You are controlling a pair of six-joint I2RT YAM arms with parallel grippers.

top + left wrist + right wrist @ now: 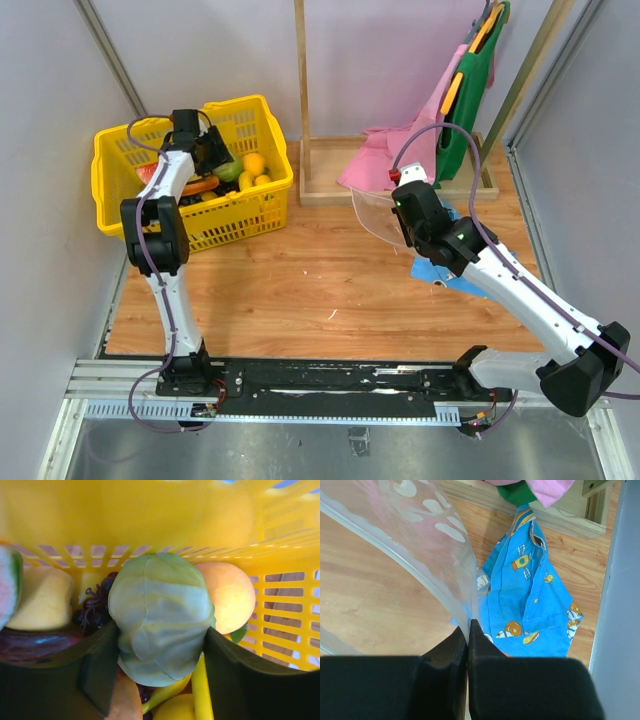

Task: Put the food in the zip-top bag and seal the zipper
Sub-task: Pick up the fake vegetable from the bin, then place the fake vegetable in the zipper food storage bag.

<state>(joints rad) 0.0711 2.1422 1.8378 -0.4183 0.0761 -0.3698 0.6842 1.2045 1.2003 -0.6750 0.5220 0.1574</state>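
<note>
- Green round food [160, 617] sits in the yellow basket [120, 215], near its far wall.
- Left tool [161, 647] straddles it, fingers at both flanks; whether they grip yet, I cannot tell.
- Squeeze at the widest part, then lift straight up, clear of the rim.
- Right tool [468, 630], pressed together, pinches the edge of the zip-top bag [435, 545] over the counter [330, 280]; its job is to hold that mouth wide.

Inspection finding: no legible text, label, brand, number or sign in any view. The blue cloth [530, 590] bears cartoon pictures only, without lettering. The clear bag [427, 527] bears plain white dots only.
</note>
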